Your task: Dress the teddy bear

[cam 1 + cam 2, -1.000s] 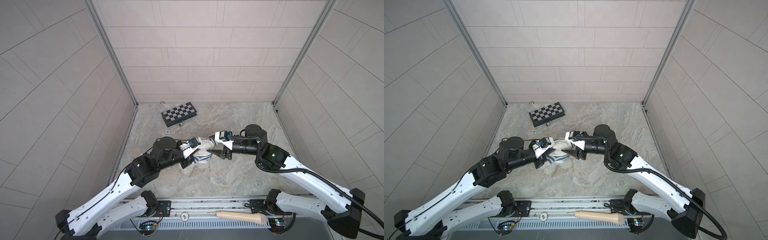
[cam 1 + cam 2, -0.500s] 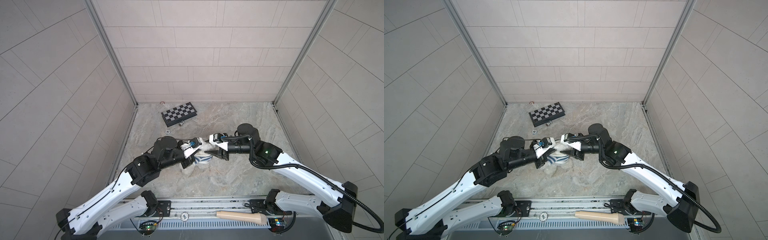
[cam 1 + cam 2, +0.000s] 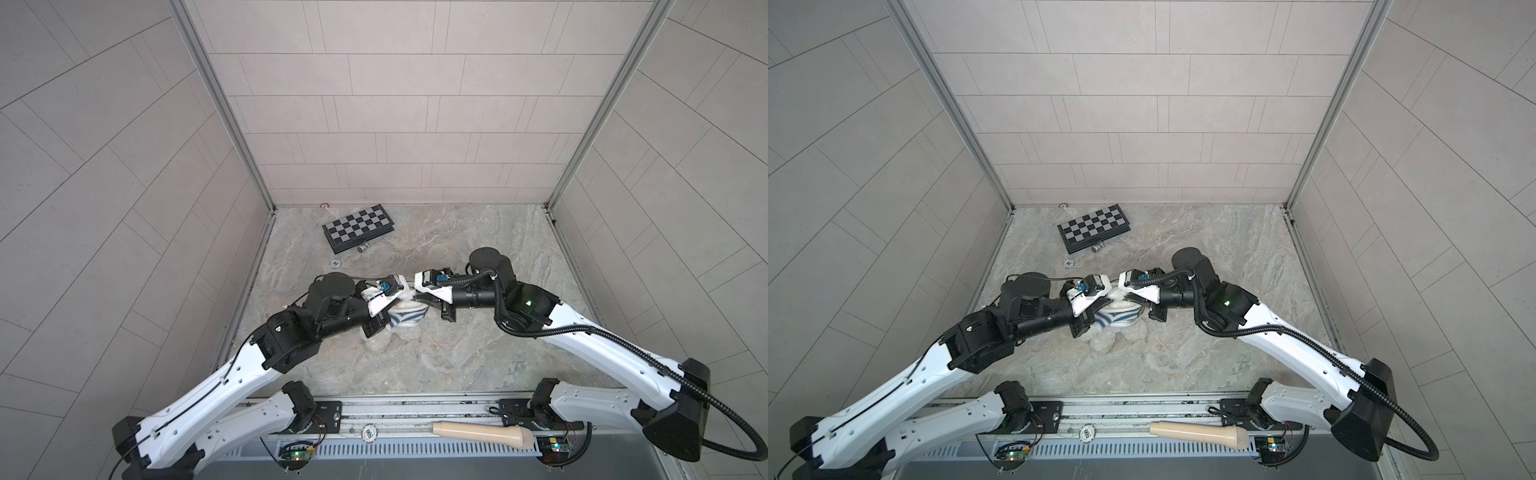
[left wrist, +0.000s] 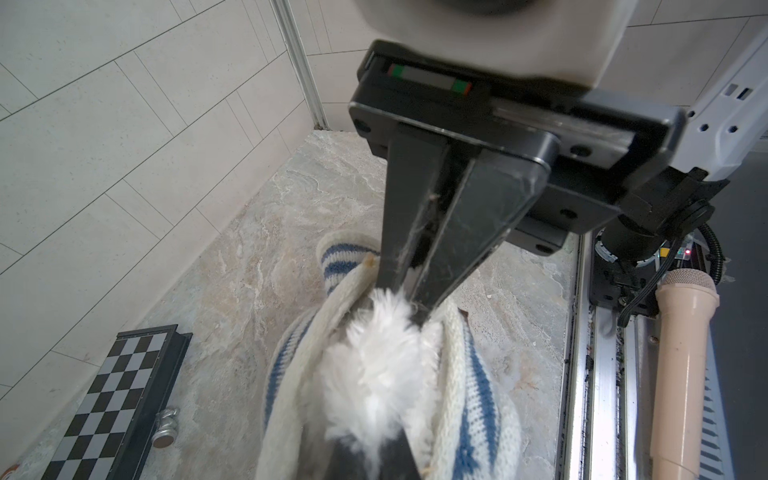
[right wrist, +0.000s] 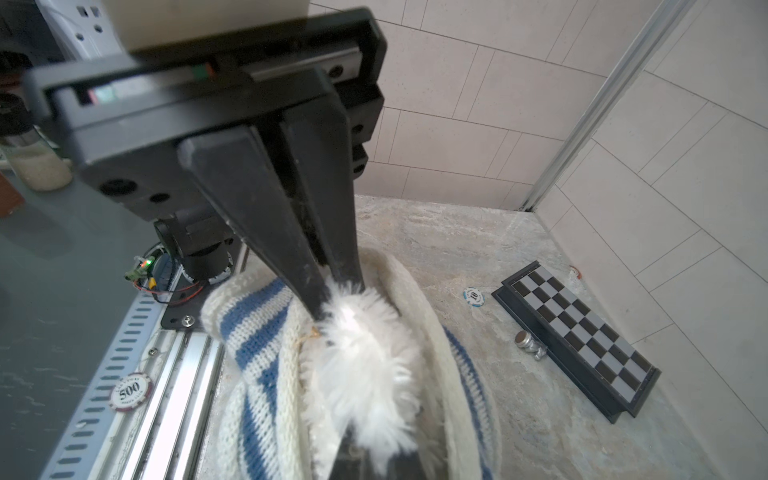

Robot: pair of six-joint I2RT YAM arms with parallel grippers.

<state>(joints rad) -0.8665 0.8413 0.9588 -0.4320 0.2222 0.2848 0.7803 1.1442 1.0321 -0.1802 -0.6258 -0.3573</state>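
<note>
Left gripper (image 5: 332,301) and right gripper (image 4: 403,297) both clamped on teddy bear (image 4: 374,365) fur poking from shirt (image 4: 478,395) collar, over mid table (image 3: 478,357). Tips meet head-on, equally near; body looks to hang below them.

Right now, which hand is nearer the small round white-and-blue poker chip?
Left. The left hand grips the white fluffy teddy bear on the side toward the poker chip; the right hand grips its far side.

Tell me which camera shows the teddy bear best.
The right wrist view: the teddy bear is close and central, its white fur poking out of the striped shirt. The left wrist view shows a similar tuft. In both top views it is small and mostly hidden by the shirt.
</note>
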